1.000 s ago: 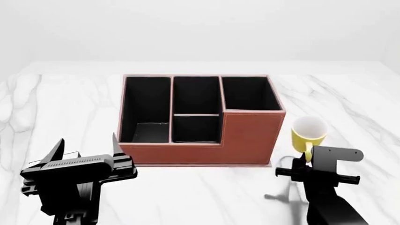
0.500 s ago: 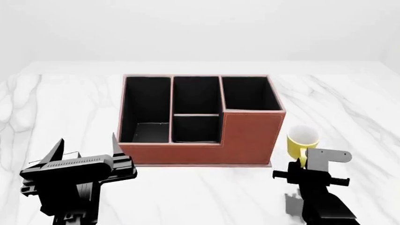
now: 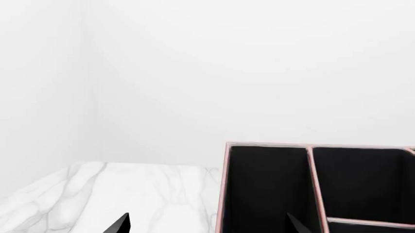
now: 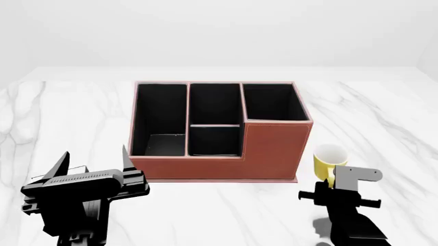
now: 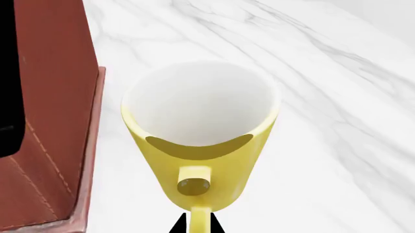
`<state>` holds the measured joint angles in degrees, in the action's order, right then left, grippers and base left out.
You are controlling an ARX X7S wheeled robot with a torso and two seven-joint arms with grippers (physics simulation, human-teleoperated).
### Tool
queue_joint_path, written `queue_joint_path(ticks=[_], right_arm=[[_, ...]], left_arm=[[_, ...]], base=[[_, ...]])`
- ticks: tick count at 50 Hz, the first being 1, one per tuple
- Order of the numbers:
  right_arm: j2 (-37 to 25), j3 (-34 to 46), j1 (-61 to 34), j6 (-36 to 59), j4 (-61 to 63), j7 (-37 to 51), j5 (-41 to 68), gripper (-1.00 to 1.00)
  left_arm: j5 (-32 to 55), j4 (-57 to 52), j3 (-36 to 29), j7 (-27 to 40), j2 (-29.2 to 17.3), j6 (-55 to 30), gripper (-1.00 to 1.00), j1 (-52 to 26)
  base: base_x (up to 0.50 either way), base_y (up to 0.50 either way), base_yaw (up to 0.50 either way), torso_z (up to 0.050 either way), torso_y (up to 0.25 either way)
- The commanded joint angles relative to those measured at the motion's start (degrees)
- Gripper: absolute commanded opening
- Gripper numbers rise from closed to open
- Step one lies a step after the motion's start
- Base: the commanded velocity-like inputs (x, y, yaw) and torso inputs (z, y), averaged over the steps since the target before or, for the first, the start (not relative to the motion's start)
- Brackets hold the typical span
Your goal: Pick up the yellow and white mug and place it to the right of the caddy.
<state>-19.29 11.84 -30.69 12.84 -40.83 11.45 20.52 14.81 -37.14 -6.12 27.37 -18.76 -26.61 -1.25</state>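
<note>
Yellow and white mug (image 4: 329,158) beside caddy (image 4: 274,148).

- The head view looks forward and down over the marble table (image 4: 61,113), with the caddy (image 4: 274,151) central.
- The left wrist view faces level across the caddy (image 3: 269,189) rim toward the white wall.
- The right wrist view sits close above the yellow and white mug (image 5: 201,126), sharing the caddy (image 5: 55,97) wall.

White marble table (image 4: 61,118); caddy (image 4: 274,154) on it, mid-table.
</note>
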Motion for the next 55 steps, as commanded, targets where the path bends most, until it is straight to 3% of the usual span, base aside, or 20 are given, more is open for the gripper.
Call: queue_joint_path(ticks=[1, 24, 25, 36, 55], right_arm=[[0.22, 0.11, -0.89, 0.03, -1.84, -0.63, -1.34, -1.00], [0.95, 0.55, -2.27, -1.06, -7.21, -2.03, -1.43, -1.00], [0.91, 0.52, -2.15, -0.95, -6.91, -1.99, -1.37, 1.00], [-0.44, -0.36, 0.86, 1.60, 1.43, 0.55, -0.42, 1.00], [-5.93, -3.01, 14.10, 12.15, 32.95, 8.60, 3.29, 1.00]], left_arm=[[0.26, -0.10, -0.03, 0.20, -0.17, 0.05, 1.00, 0.01], [0.68, 0.01, -0.07, 0.54, -0.52, 0.47, 1.00, 0.19], [0.70, -0.01, -0.06, 0.56, -0.53, 0.48, 1.00, 0.21], [0.91, -0.10, -0.08, 0.73, -0.70, 0.64, 1.00, 0.33], [1.35, -0.46, -0.06, 1.07, -0.99, 0.76, 1.00, 0.55]], base=[[0.00, 0.00, 0.00, 0.000, 0.000], [0.00, 0.00, 0.00, 0.000, 0.000], [0.00, 0.00, 0.00, 0.000, 0.000], [0.00, 0.00, 0.00, 0.000, 0.000], [0.00, 0.00, 0.00, 0.000, 0.000]])
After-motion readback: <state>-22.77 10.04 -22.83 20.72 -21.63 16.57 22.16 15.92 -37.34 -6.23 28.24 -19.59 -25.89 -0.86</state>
